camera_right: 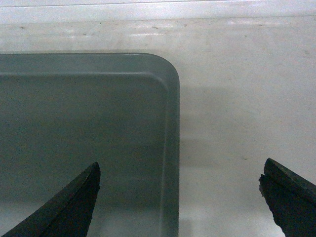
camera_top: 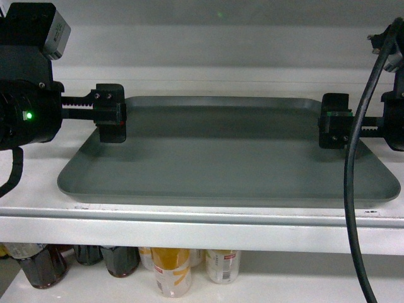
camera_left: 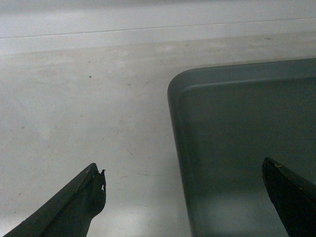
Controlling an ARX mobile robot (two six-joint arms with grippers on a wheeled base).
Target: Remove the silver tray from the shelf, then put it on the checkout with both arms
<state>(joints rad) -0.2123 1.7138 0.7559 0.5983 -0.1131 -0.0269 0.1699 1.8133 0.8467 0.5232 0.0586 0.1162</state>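
— Where do the end effectors stand?

— The left end effector (camera_left: 182, 197) is spread wide, one finger (camera_left: 74, 207) over the bare shelf, the other over the tray floor, so the tray's left rim lies between them. The right end effector (camera_right: 180, 197) is likewise wide apart, straddling the right rim. Whether any fingertip touches metal, I cannot tell.

— And the tray itself?

— The silver tray (camera_top: 227, 158) is a flat matte grey-silver rectangle with rounded corners and a low raised rim, plain inside. It lies flat on the white shelf (camera_top: 202, 230), filling most of its width, with its front edge just behind the shelf's thick front lip.

— Room around it?

— Bare white shelf shows beyond both short edges and behind the far rim, up to the back wall. A thick black cable (camera_top: 353, 208) hangs across the tray's front right corner in the head view. Below the shelf, bottles (camera_top: 170, 268) stand on a lower level.
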